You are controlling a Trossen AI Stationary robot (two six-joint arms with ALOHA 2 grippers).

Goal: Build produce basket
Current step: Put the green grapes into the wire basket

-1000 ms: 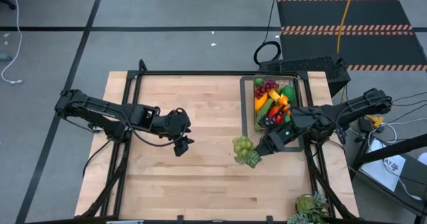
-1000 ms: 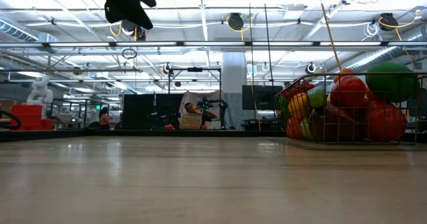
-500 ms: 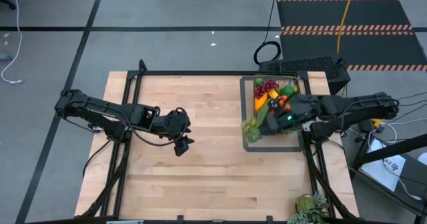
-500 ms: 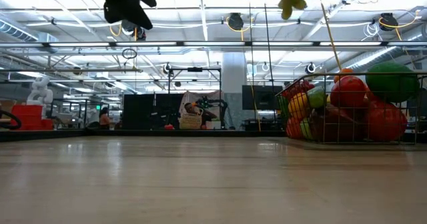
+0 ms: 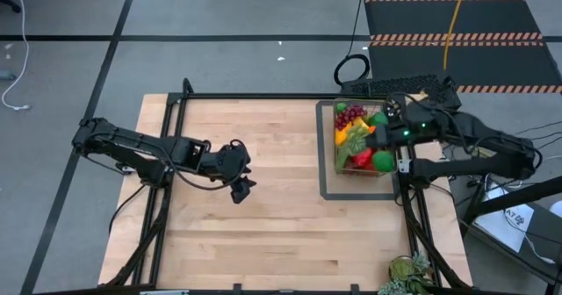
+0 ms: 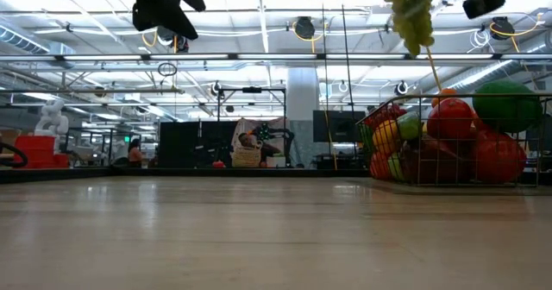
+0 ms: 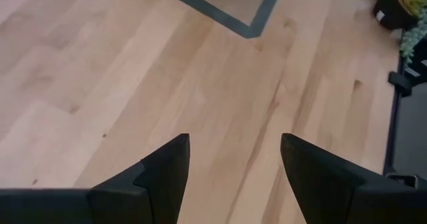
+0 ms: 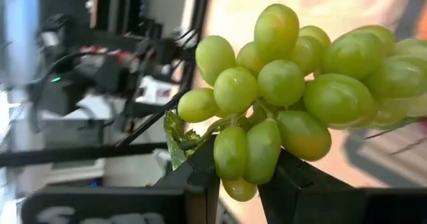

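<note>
While our right gripper hung above the small dark wire-mesh basket at the table's far right, its fingers were clamped on a bunch of pale green toy grapes, which dangled in the air over the heaped red, orange and green toy produce inside. Our left gripper hovered over the bare light wooden tabletop near its middle, fingers parted and holding nothing.
</note>
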